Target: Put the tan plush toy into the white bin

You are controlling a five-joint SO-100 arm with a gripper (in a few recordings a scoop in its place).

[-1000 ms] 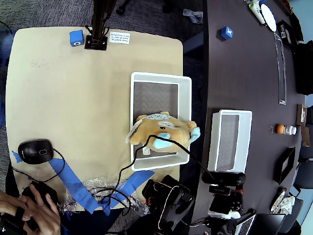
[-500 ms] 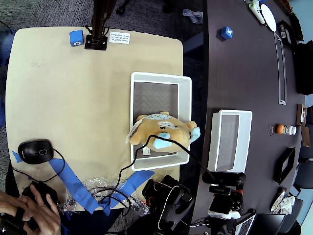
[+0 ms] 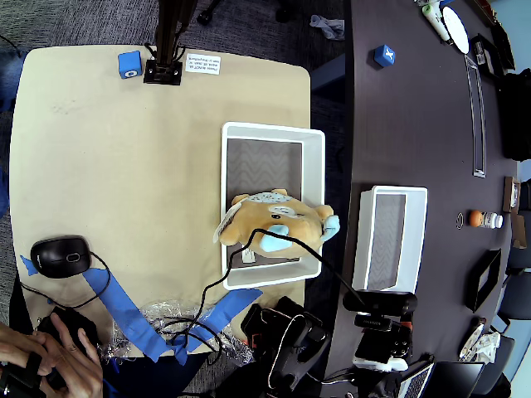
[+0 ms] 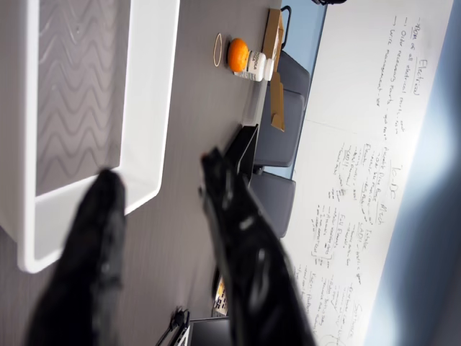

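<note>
The tan plush toy lies across the lower half of the white bin on the tan table in the overhead view. Its pale ear hangs over the bin's left rim and a light blue paw over the right rim. A black cable runs across the toy. In the wrist view my gripper is open, its two black fingers apart with nothing between them. It hovers over the dark table beside the corner of a smaller white bin, away from the toy.
The smaller white bin stands on the dark table right of the tan one. An orange object lies beyond it. A computer mouse, blue tape strips and cables sit at the tan table's lower left, near a person's hands.
</note>
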